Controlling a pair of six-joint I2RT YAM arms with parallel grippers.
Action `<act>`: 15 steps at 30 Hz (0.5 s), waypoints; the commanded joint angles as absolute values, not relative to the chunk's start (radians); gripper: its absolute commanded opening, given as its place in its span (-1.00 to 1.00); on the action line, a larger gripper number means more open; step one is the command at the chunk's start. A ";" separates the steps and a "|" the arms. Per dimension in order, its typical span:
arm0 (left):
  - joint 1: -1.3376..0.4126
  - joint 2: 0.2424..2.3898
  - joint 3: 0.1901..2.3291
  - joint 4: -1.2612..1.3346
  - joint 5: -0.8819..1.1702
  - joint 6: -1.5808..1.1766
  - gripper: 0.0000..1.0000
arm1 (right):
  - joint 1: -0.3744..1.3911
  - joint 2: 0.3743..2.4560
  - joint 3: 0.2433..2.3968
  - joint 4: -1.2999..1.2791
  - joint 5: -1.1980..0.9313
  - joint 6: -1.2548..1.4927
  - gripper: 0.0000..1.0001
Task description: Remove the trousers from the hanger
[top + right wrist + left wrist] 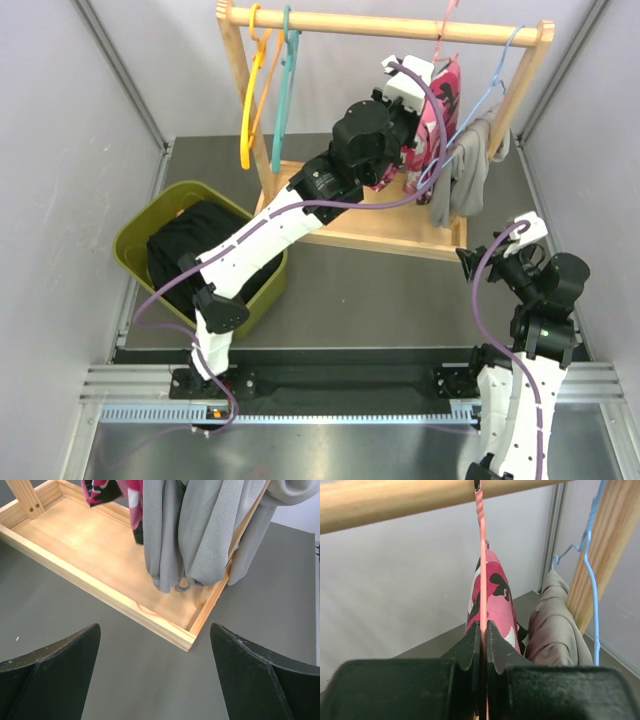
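Pink camouflage trousers (441,108) hang on a thin pink hanger (446,28) from the wooden rail (380,25). My left gripper (412,82) is high at the rail and shut on the pink hanger's wire (482,555). The trousers (497,597) hang just beyond its fingertips (483,626). Grey trousers (470,170) hang on a blue hanger (497,82) to the right, also in the left wrist view (555,630). My right gripper (474,262) is open and empty, well above the table near the rack's front right corner (155,626). The grey trousers (200,530) hang ahead of it.
The wooden rack base (100,555) is a shallow tray with raised edges. Yellow (249,95) and teal (285,95) empty hangers hang at the rail's left end. A green bin (135,240) holding black clothing (200,250) stands at the left. Grey walls close both sides.
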State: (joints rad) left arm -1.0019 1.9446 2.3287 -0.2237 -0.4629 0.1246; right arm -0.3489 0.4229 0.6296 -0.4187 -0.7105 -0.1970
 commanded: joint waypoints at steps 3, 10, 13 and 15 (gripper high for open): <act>-0.992 1.792 2.335 0.103 -0.489 0.121 -1.00 | -0.368 0.410 0.640 -0.356 -0.761 -0.196 0.81; -0.991 1.651 2.185 0.048 -0.506 0.106 -1.00 | -0.370 0.379 0.638 -0.371 -0.893 -0.233 0.96; -0.991 1.577 2.112 0.015 -0.508 0.084 -1.00 | -0.370 0.359 0.637 -0.382 -1.012 -0.255 1.00; -0.991 1.534 2.048 0.005 -0.500 0.063 -1.00 | -0.368 0.341 0.627 -0.383 -1.118 -0.274 0.99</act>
